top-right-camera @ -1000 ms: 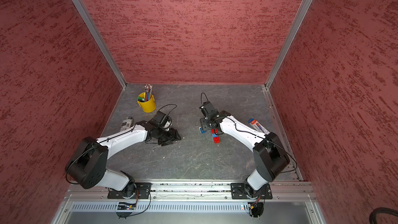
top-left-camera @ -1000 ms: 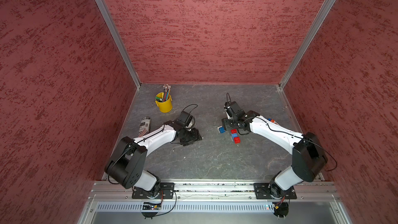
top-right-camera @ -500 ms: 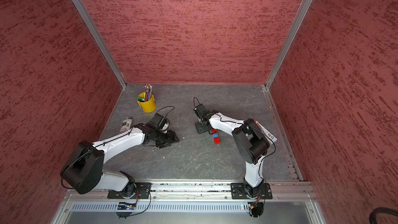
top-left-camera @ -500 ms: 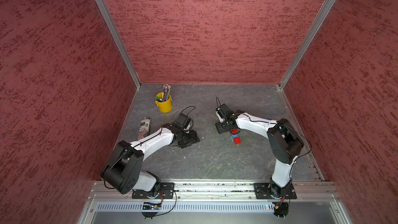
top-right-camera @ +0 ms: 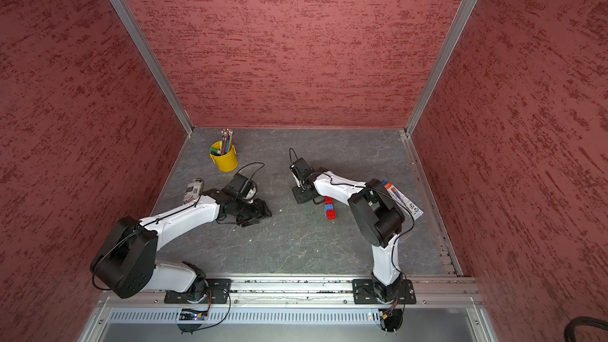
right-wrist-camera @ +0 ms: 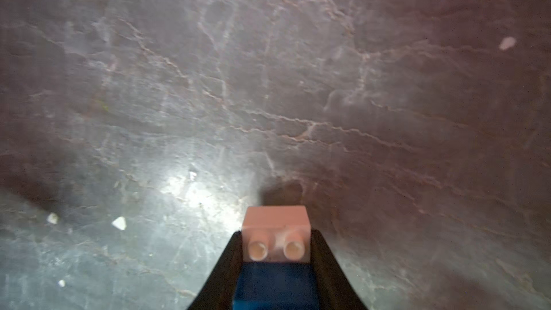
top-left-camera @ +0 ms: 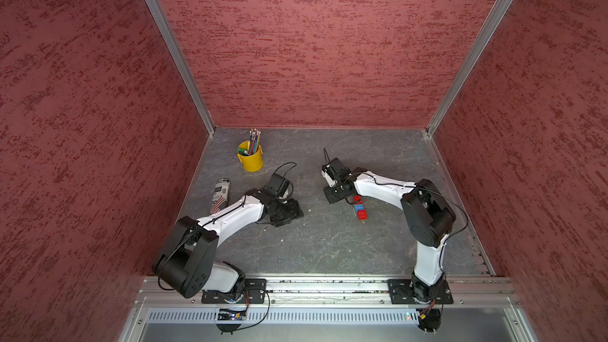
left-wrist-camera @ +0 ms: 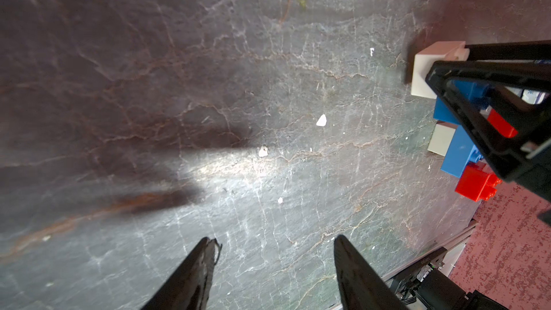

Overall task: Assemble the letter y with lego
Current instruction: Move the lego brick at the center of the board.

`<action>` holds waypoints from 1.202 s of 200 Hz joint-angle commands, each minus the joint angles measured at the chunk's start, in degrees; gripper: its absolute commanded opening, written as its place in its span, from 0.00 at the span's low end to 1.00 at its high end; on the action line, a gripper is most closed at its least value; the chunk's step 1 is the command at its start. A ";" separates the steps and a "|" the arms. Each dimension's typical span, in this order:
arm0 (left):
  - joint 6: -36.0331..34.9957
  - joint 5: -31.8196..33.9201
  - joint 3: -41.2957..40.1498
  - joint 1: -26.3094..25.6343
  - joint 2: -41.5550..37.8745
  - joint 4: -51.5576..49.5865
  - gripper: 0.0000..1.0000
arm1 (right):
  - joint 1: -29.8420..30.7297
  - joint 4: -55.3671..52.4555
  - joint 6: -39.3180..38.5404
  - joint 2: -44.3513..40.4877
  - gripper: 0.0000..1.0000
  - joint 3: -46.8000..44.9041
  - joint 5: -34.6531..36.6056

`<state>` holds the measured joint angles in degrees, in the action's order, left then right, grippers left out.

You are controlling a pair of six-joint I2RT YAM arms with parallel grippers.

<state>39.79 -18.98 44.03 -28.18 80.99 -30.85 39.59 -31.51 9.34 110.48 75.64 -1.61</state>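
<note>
Right gripper (right-wrist-camera: 275, 232) was swung sideways and squeezed shut since a second ago | letter y (left-wrist-camera: 460, 156) is pinched at its white brick (right-wrist-camera: 275, 219) between the fingers (right-wrist-camera: 325, 263), on the table (right-wrist-camera: 268, 84) | left gripper (left-wrist-camera: 274, 240) is held open, empty | it can likely be let go next

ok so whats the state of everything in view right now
right gripper, shut on white square plastic brick
left gripper, open, empty
red, blue and white lego brick figure, joined, lying on table
yellow metal pencil cup, upright, holding pencils
printed can, on its side
</note>
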 commanded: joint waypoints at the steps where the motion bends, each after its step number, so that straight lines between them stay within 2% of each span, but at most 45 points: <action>1: -0.07 0.96 -0.75 0.43 -1.03 -0.01 0.65 | 2.57 0.15 -2.15 0.05 0.33 2.75 -1.97; 44: 0.22 1.31 -1.46 1.07 -1.93 0.06 0.65 | 7.52 -0.84 -6.21 2.61 0.33 5.56 -1.54; 118: 0.33 1.42 -2.90 2.26 -3.78 -0.53 0.66 | 11.77 -2.29 -11.36 5.93 0.35 7.28 0.69; 143: 0.26 1.46 -2.81 2.43 -3.66 -0.58 0.66 | 12.02 -2.61 -11.80 6.23 0.41 7.45 1.17; 176: 0.16 1.20 -2.63 2.62 -3.15 -0.44 0.66 | 12.09 -2.64 -11.67 5.32 0.58 7.70 1.57; 240: 0.16 -1.26 -2.21 3.13 -1.24 3.29 0.65 | 11.32 -0.85 -8.80 -2.36 0.60 5.53 3.07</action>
<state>40.23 -18.50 41.50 -25.69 78.76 -30.50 51.31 -33.30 -1.48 114.26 81.34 -0.58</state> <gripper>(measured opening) 0.655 0.601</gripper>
